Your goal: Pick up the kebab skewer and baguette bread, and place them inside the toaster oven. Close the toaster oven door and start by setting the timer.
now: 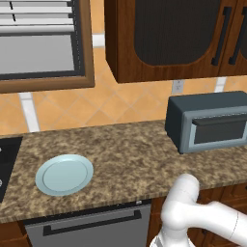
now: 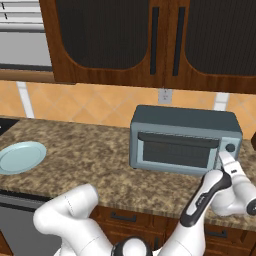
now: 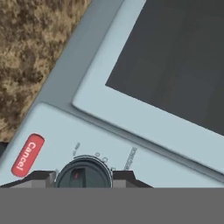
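Timer knob (image 3: pixel 83 173): closest to the hand camera, a dark round dial sitting right between the two fingertips, one tip on each side of it.
Gripper (image 3: pixel 83 177): part-closed around the knob, fingertips flanking its rim; it looks like a grip on the dial, though actual contact is hard to confirm.
Direction: knob lies straight ahead of the gripper along its pointing axis, so the coming move is, I judge, a twist about that axis, not a reach.
Cancel button (image 3: pixel 27 154): red, just beside the knob on the same pale panel; a slip sideways could hit it.
Oven (image 2: pixel 183 139): stands on the countertop (image 2: pixel 90 155) against the wall, control panel at its right end, where the gripper (image 2: pixel 223 159) meets it.
Door (image 2: pixel 176 150): shut, upright, dark glass facing out.
Skewer and bread: I cannot tell through the dark glass whether they are inside.
Plate (image 1: pixel 64 174): bare, well apart to the left of the oven.
Stage: last step, setting the timer.
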Robot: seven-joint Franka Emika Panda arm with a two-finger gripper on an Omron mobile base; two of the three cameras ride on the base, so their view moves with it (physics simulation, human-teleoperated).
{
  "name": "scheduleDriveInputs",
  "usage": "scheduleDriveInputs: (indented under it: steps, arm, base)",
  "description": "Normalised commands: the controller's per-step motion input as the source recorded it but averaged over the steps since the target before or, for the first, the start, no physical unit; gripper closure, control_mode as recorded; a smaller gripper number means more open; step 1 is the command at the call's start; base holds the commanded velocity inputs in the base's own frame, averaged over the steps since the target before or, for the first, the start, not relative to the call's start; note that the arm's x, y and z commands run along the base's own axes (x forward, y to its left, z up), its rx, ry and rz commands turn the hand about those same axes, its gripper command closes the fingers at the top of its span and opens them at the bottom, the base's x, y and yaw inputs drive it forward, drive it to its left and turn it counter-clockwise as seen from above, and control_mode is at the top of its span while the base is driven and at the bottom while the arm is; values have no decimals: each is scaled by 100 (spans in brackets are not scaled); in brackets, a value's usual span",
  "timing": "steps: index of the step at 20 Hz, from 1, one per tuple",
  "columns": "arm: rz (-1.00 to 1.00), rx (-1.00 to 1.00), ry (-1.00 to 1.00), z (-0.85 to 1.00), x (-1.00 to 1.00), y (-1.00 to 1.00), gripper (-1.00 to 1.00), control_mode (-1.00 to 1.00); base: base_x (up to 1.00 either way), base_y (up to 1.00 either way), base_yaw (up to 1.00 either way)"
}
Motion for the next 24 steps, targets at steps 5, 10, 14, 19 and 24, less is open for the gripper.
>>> scheduleDriveInputs:
  steps: [5, 10, 14, 19, 24]
  arm:
    - [-11, 6, 6, 26, 11, 46, 100, -100]
    - [-12, 7, 7, 19, 7, 48, 100, -100]
    - [-10, 12, 6, 19, 1, 35, 100, -100]
    - [-10, 15, 5, 23, 1, 27, 100, -100]
    - [-5, 15, 4, 20, 9, 3, 100, -100]
  base:
    - [0, 0, 0]
    - [0, 0, 0]
    - [0, 0, 0]
    - [0, 0, 0]
    - [0, 0, 0]
